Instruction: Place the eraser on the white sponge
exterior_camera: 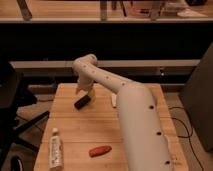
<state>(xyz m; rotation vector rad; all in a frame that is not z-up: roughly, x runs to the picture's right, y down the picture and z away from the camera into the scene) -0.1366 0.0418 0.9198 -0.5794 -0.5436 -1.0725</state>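
An eraser lies toward the bench's far edge, under the end effector. A bottle and red oblong lie along its near edge.

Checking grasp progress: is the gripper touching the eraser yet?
Cannot tell. In the camera view the gripper hangs directly over the eraser, their outlines merging; neither contact nor a gap shows plainly.

A wooden table stands before a dark wall with a pale rail; black chair left, floor cable right; the gripper hangs over the table's far left
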